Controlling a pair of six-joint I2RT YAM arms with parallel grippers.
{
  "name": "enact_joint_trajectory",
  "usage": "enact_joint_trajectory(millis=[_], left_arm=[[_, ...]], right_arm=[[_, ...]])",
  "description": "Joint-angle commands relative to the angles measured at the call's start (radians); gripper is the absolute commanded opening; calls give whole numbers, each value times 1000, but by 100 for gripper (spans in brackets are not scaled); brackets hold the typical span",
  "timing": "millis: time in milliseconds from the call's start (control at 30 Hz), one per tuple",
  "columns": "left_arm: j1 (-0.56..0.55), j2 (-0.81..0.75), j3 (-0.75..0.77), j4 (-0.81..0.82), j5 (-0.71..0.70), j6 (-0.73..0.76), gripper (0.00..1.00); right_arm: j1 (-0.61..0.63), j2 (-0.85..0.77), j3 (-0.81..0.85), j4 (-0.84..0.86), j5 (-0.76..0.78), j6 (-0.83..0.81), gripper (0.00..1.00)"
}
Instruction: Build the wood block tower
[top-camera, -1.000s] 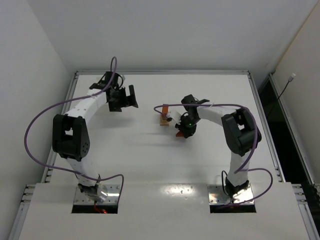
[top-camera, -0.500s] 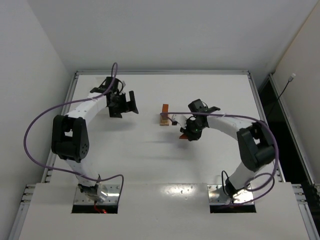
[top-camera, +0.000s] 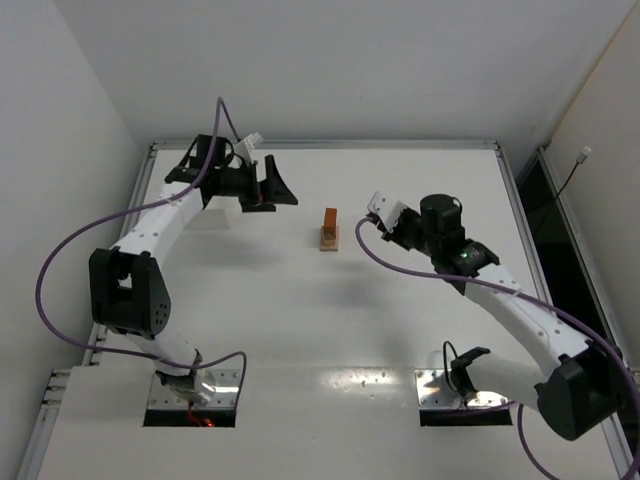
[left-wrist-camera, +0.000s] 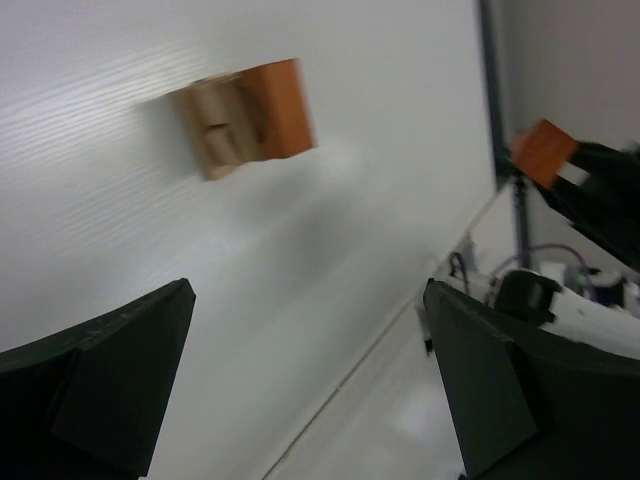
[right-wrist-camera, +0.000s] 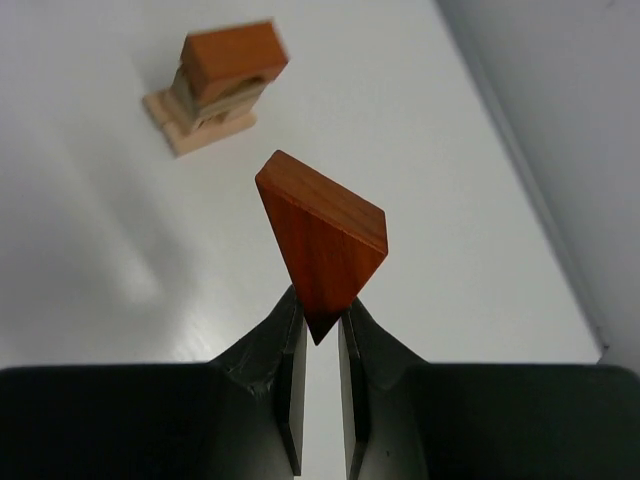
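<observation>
Pinching a reddish-brown wedge (right-wrist-camera: 322, 240): right hand (right-wrist-camera: 320, 320) (left hand (left-wrist-camera: 306, 300) spread wide).

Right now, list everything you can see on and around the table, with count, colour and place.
tower: one, tan blocks capped by a reddish-brown one, standing mid-table between the two arms.
triangular wedge: one, reddish-brown, pinched by its tip in the right gripper, apart from the tower.
table: one, white, under everything.
purple cables: two, one looping along each arm.
left gripper: one, black fingers, open and empty, left of the tower.
right gripper: one, black fingers, shut on the triangular wedge, right of the tower.
</observation>
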Motion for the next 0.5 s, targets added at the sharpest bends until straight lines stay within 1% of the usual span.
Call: enact_joint_trajectory(millis=[0, 33, 67, 133, 167, 200, 267, 333, 367, 400, 467], left_arm=[[4, -69, 66, 150, 324, -28, 95], [-5, -81, 40, 228, 396, -82, 94], [-5, -81, 40, 262, 415, -109, 92], [-29, -106, 19, 279, 415, -128, 84], [-29, -106, 19, 279, 415, -128, 83], [-43, -106, 19, 279, 415, -112, 82], [-55, -115, 31, 250, 401, -72, 82], [-89, -115, 66, 171, 356, -17, 82], [-100, -115, 81, 102, 311, 59, 81], [-112, -115, 112, 68, 288, 93, 79], [-144, -115, 124, 11, 251, 160, 79]], right_arm=[[7, -39, -10, 203, -18, 11, 0], [7, -39, -10, 220, -81, 11, 0], [7, -50, -10, 236, -110, 11, 0], [7, -50, -1, 251, -172, 11, 0], [17, -40, 10, 251, -230, 11, 0], [17, -39, 24, 251, -254, 11, 0], [37, -9, 45, 227, -307, 11, 0], [47, 0, 65, 196, -327, 11, 0], [59, 11, 76, 196, -337, -3, 0], [59, 11, 76, 196, -338, -18, 0], [80, 22, 85, 196, -364, -41, 0]])
